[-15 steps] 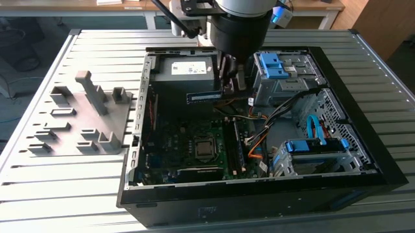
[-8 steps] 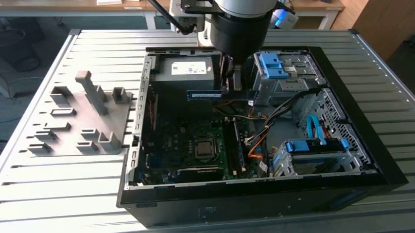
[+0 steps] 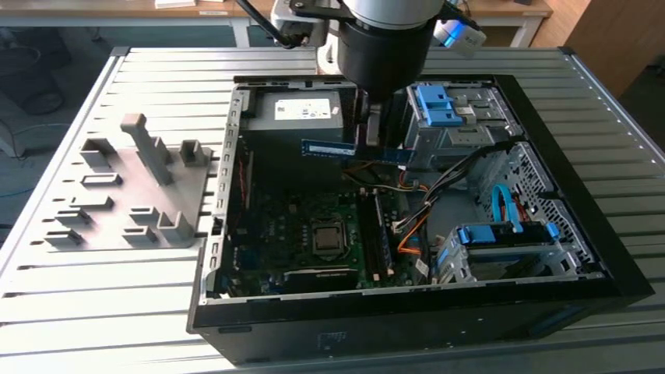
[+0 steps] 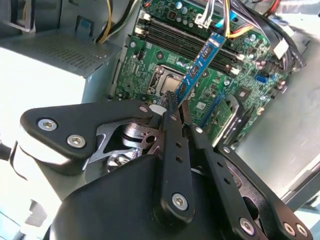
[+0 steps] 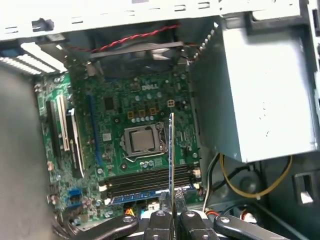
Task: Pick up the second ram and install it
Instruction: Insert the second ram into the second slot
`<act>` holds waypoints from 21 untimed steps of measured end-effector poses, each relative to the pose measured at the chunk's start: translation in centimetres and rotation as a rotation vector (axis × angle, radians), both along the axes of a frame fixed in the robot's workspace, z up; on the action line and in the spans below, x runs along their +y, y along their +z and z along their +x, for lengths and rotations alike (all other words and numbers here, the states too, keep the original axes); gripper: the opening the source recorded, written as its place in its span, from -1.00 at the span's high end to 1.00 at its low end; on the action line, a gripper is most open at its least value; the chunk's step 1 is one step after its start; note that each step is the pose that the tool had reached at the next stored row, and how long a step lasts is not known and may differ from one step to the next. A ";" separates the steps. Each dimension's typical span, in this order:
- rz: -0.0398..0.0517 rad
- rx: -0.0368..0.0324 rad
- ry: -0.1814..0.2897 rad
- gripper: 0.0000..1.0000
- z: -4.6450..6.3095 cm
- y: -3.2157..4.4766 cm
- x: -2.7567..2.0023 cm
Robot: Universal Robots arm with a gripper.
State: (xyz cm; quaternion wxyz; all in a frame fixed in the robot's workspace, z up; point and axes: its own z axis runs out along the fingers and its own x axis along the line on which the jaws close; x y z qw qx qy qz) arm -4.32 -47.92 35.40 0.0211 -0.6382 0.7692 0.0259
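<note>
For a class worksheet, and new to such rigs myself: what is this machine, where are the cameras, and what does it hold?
This is a robot arm with a two-fingered gripper. The exterior view, from off the arm, shows an open computer case on a metal table, a gray holder tray on the exterior view's left. Both wrist views ride on the arm, facing the motherboard. The gripper is shut on the second ram, a thin blue memory stick, above that board.

Exterior view: bright daylight, slatted tabletop (image 3: pixel 83 273) evenly lit; case interior (image 3: pixel 301 195) dim, shadowed. Second wrist view: hard light, PSU (image 4: pixel 45 95) side blown white; second ram (image 4: pixel 200 67) & mobo (image 4: pixel 165 65) well lit. First wrist view: softer; case rim (image 5: pixel 125 15) overexposed, PSU face pale, mobo even.
</note>
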 end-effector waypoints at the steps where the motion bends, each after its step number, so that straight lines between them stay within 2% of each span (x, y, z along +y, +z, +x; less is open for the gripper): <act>1: 0.0000 0.0000 -0.016 0.73 0.0 -0.01 0.00; 21: 0.0001 0.0000 -0.327 0.73 0.0 -0.13 0.00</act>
